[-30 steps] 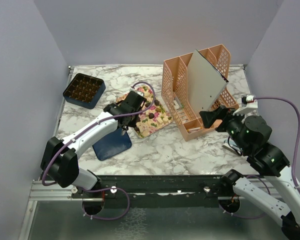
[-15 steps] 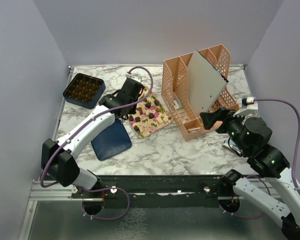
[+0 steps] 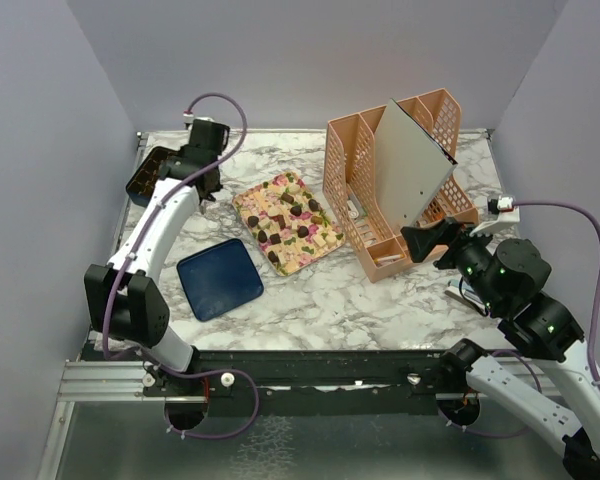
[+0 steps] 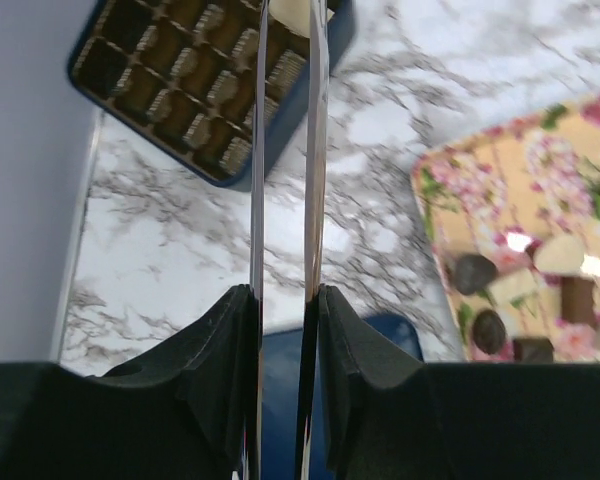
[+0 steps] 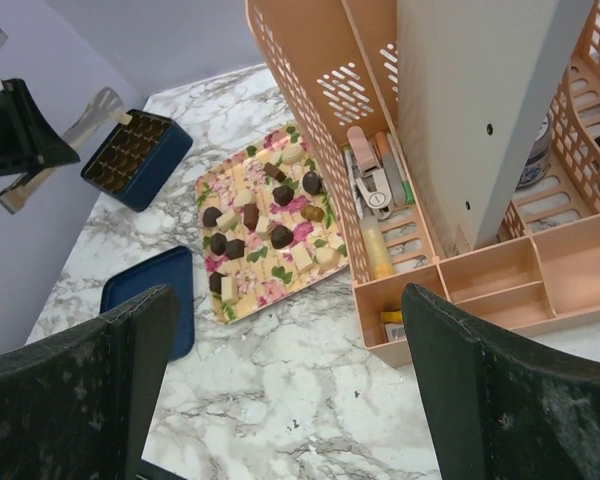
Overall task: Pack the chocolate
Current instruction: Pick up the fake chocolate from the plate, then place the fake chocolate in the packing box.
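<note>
Left gripper [image 4: 283, 295] pinches slim metal tongs [image 4: 315, 150], their tips holding a cream piece [image 4: 292, 12] over the dark blue square gridded box [image 5: 145, 180] ahead of it; chocolate pieces [image 5: 280, 236] lie on the floral rectangular tray [image 4: 500, 180] to its right; right gripper [image 5: 287, 290] is spread wide, that tray ahead of it.

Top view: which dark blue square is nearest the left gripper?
The gridded box in the back-left corner; the other is a flat lid without compartments.
</note>
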